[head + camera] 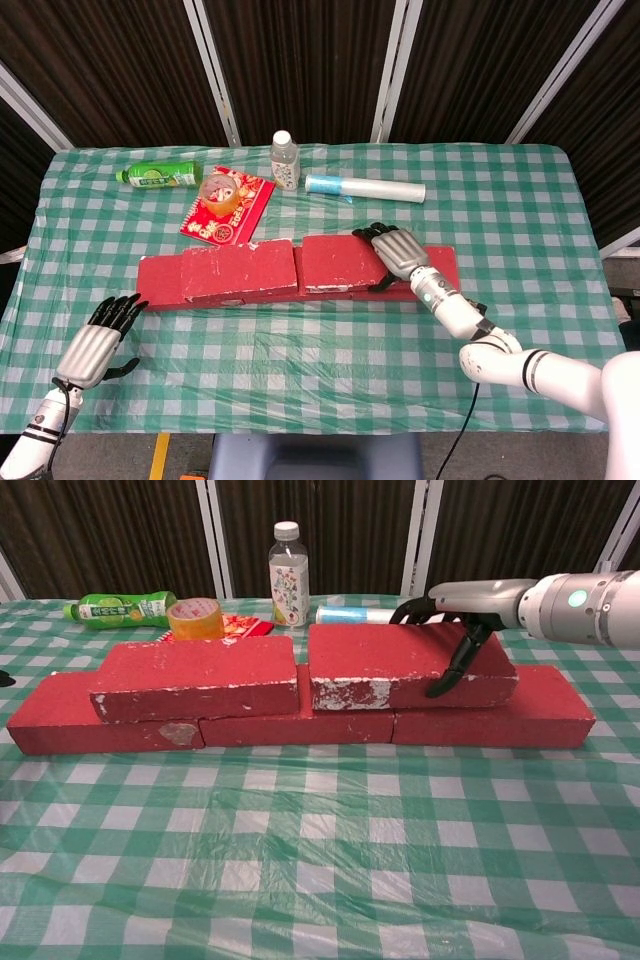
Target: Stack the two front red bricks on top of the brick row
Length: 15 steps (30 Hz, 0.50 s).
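Three red bricks form the bottom row (490, 718) across the table's middle. Two more red bricks lie on top of it. The left upper brick (240, 268) (195, 675) sits free. My right hand (397, 252) (468, 605) grips the right end of the right upper brick (338, 262) (380, 660), fingers over its back edge and thumb (448, 675) on its front face. The two upper bricks stand almost end to end with a thin gap between them. My left hand (97, 343) hovers just above the cloth at the front left, fingers apart, holding nothing.
Behind the row lie a green bottle (160, 175), a yellow tape roll (219, 190) on a red packet (245, 205), an upright water bottle (284, 160) and a blue-white roll (365, 188). The green checked cloth (320, 350) covers the table.
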Motion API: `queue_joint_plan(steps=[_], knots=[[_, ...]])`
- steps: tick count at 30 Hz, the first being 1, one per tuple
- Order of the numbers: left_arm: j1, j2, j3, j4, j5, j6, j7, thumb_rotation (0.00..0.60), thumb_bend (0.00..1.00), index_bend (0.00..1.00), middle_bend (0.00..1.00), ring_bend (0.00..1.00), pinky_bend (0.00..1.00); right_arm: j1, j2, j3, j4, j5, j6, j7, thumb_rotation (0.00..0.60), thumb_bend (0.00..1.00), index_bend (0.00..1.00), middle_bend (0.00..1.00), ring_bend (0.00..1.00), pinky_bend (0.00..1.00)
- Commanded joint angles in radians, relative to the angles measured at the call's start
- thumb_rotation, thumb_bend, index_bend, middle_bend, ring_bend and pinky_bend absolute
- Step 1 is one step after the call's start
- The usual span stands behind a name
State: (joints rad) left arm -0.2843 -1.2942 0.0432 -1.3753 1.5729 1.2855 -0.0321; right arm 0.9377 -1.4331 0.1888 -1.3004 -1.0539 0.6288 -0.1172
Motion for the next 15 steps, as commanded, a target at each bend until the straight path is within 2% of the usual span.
queue_joint_plan(steps=[1,15], knots=[[0.0,0.001,0.0,0.0,0.001,0.001,-0.002,0.6,0.25,0.0,0.0,0.0,0.06,0.003,0.0,-0.003,-0.004,0.011,0.004,-0.012,0.6,0.12,0.27,0.25,0.19,0.32],[0.0,0.004,0.002,-0.002,0.005,0.002,-0.007,0.6,0.25,0.0,0.0,0.0,0.06,0.018,-0.001,-0.018,-0.026,0.085,0.026,-0.095,0.6,0.12,0.18,0.2,0.13,0.32]])
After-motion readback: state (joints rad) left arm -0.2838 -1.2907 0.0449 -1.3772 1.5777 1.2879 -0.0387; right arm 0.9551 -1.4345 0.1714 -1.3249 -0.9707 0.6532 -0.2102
